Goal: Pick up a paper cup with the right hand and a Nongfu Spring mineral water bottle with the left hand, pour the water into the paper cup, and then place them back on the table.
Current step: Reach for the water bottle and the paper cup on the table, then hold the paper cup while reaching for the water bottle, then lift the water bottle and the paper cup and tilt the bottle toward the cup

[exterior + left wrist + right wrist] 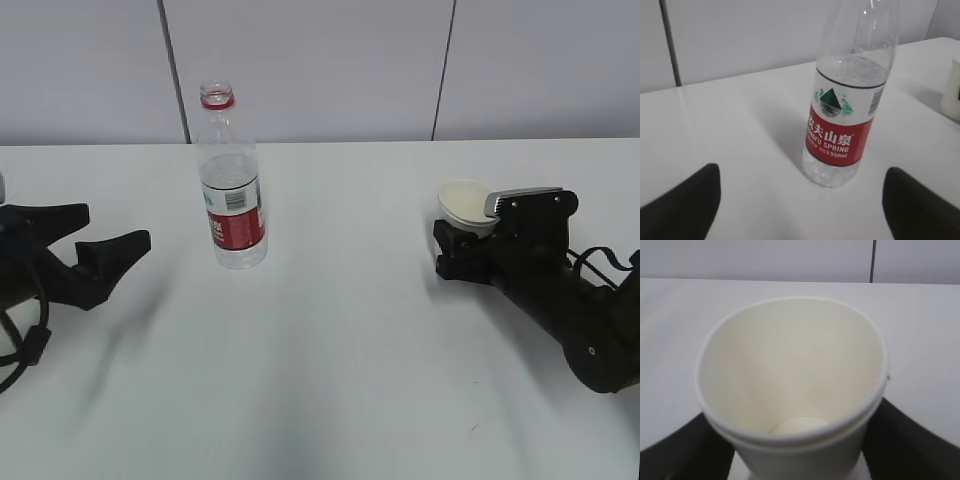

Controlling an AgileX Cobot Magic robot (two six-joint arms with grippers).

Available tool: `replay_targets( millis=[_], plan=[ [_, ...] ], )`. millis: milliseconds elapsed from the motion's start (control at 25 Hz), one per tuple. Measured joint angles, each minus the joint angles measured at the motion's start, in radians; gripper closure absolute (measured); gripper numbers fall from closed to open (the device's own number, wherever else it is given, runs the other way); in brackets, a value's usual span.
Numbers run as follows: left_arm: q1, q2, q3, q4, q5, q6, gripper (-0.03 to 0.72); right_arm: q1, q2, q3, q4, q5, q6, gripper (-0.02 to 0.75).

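Observation:
The Nongfu Spring bottle (232,200) stands upright on the white table (350,360), uncapped and partly filled; the left wrist view shows it close ahead (845,115). My left gripper (115,228) is open and empty, low over the table to the bottle's left, its jaws wide apart in the wrist view (800,200) and short of the bottle. The white paper cup (463,203) sits upright between my right gripper's (458,238) fingers. In the right wrist view the cup (790,370) fills the frame, empty, with a black finger (910,440) pressed against each side.
A grey panelled wall runs behind the table's far edge. The paper cup also shows at the right edge of the left wrist view (952,95). Bare tabletop lies between the bottle and the cup.

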Motion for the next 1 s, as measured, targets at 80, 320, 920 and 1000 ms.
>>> replay_targets(
  millis=[80, 320, 920, 1000],
  plan=[
    [-0.017, 0.030, -0.038, 0.001, -0.002, 0.000, 0.087, 0.000, 0.000, 0.000, 0.000, 0.000, 0.000, 0.213],
    [-0.117, 0.139, -0.163, -0.027, -0.005, 0.001, 0.087, 0.000, 0.000, 0.000, -0.019, 0.000, 0.000, 0.213],
    [-0.282, 0.336, -0.427, -0.215, -0.005, 0.003, 0.093, 0.000, 0.000, 0.000, -0.034, 0.000, 0.001, 0.213],
    [-0.291, 0.356, -0.467, -0.221, -0.005, 0.003, 0.095, 0.000, 0.000, 0.000, -0.037, 0.000, 0.002, 0.213]
  ],
)
